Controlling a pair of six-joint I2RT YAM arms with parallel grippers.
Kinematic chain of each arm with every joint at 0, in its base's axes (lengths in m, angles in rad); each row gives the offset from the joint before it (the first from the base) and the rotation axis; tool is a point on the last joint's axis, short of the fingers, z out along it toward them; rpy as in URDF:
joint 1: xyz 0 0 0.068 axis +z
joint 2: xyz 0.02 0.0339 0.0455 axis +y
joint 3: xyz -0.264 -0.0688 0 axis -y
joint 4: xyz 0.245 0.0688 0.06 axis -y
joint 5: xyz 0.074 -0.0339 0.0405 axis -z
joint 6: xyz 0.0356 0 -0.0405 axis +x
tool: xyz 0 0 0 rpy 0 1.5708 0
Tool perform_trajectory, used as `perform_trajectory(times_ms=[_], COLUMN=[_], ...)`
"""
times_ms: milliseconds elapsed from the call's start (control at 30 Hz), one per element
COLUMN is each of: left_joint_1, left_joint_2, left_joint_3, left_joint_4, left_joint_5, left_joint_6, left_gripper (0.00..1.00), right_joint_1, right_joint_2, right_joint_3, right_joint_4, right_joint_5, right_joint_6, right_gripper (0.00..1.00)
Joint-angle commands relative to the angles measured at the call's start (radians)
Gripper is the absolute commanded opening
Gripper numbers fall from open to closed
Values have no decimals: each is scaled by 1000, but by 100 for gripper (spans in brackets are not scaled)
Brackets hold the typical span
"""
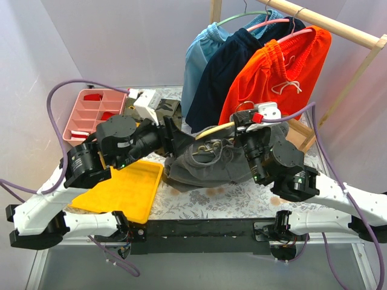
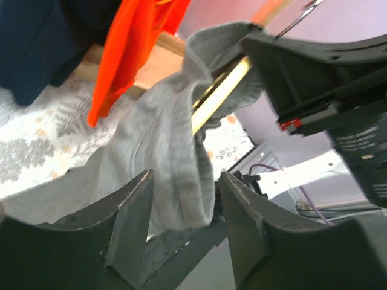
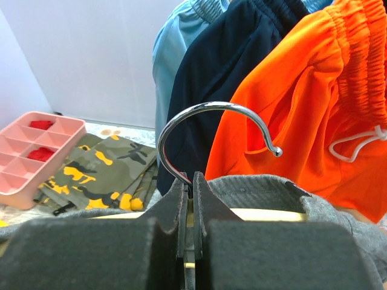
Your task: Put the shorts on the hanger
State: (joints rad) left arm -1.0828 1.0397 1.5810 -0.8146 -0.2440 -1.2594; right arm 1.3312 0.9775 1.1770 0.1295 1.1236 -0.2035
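The dark grey shorts [image 1: 205,162] hang over the cream hanger [image 1: 213,129], held above the middle of the table. My right gripper [image 1: 240,128] is shut on the hanger's neck, just below the metal hook [image 3: 211,109]. The cream bar [image 3: 266,214] and grey fabric [image 3: 260,187] show behind my fingers. My left gripper [image 1: 175,142] is at the shorts' left end. In the left wrist view its jaws [image 2: 185,176] stand apart, with a fold of the shorts [image 2: 163,133] hanging between them, not pinched. The cream bar [image 2: 221,90] runs inside the fabric.
A wooden rack [image 1: 326,24] at the back right carries orange shorts [image 1: 278,72], a navy garment [image 1: 230,66] and a light blue one [image 1: 199,54]. A pink compartment tray [image 1: 97,112] and a camouflage garment [image 3: 103,169] lie at the back left. A yellow tray [image 1: 124,187] lies front left.
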Motion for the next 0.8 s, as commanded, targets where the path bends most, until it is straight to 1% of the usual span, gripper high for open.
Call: perform_trajectory(times_ms=[0,33,67,133,167,200,233,267,300,367,400,433,500,533,600,767], left_joint_1=[1,1,1,1,1,1,3,1,1,1,1,1,1,1,1,1], left_joint_2=[98,98,89,44,27,13,-10,-20,-30,-62,-73,-90,-86,-78,-55,-21], left_joint_3=[115,146,152,146,126,114,97,61,41,-17,-36,-55,-78,-81,-91,-99], left_joint_4=[-73,-121,-132,-147,-156,-169,-193,-198,-198,-158,-135,-100,-93,-98,-101,-46], left_joint_5=[78,75,68,107,123,120,124,127,179,236,279,288,292,263,255,258], left_joint_6=[127,168,190,247,305,336,362,408,425,459,465,474,494,497,517,557], left_gripper=[52,53,55,56,57,59,61,66,68,70,75,76,77,77,76,77], right_joint_1=[10,8,8,6,8,8,8,8,8,8,8,8,8,8,8,6], right_joint_2=[-52,-65,-72,-89,-94,-97,-105,-108,-109,-105,-99,-89,-85,-83,-83,-71], right_joint_3=[10,15,27,47,58,76,82,88,101,116,134,142,159,164,171,197], right_joint_4=[-16,-27,-56,-92,-114,-155,-172,-182,-195,-209,-224,-231,-243,-246,-249,-257], right_joint_5=[-62,-67,-70,-79,-82,-88,-91,-96,-105,-108,-107,-105,-114,-117,-130,-146], right_joint_6=[127,131,137,150,156,170,174,179,179,176,170,167,167,164,165,157], right_gripper=[1,1,1,1,1,1,1,1,1,1,1,1,1,1,1,1])
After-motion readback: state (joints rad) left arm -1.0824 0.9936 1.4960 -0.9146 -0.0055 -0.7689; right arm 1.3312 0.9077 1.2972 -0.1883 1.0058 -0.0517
